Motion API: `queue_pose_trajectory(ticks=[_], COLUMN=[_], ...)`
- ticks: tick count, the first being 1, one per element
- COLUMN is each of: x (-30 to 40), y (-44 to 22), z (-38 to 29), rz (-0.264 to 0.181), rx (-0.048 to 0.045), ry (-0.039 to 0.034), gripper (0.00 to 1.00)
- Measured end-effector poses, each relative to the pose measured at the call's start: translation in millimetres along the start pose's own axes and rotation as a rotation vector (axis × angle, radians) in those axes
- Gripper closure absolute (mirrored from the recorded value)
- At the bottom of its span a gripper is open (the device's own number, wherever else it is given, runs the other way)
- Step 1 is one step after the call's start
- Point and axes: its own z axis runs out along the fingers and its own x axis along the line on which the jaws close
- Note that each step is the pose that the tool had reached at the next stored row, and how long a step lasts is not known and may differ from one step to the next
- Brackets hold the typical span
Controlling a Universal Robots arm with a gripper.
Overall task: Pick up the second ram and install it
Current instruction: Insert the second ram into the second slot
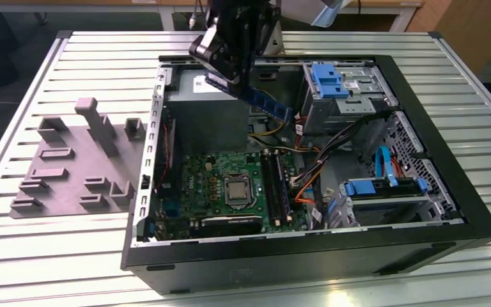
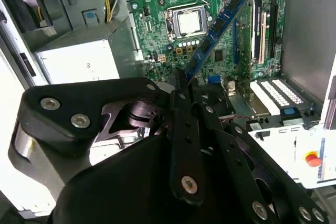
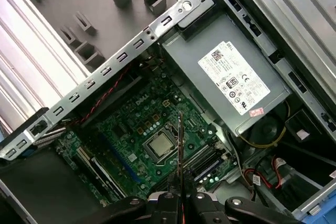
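Note:
The second ram [image 1: 258, 101] is a slim blue stick with dark chips, held tilted in the air above the open computer case [image 1: 314, 243]. My gripper [image 1: 228, 80] is shut on it near its middle. In the second wrist view the ram [image 2: 218, 27] reaches out from the gripper [image 2: 184, 85] over the green motherboard [image 2: 157, 24]. The first wrist view shows the ram [image 3: 180, 145] edge-on as a thin line above the gripper [image 3: 181, 182], over the processor socket [image 3: 160, 148]. The long black memory slots [image 1: 275, 182] lie below on the motherboard, beside the socket [image 1: 237, 190].
A grey power supply [image 1: 207, 118] sits in the case under the arm. Blue drive brackets [image 1: 331, 80] and loose coloured cables [image 1: 314, 173] fill the case toward the exterior view's right. A grey fixture plate [image 1: 75, 160] with upright blocks lies on the slatted table on the exterior view's left.

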Motion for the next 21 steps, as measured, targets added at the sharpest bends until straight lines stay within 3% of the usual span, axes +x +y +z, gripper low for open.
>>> queue_pose_trajectory(ticks=[21], x=[0.0], y=[0.0], z=[4.0], rz=[0.378], rx=[-0.0007], ry=[0.0068], gripper=[0.86])
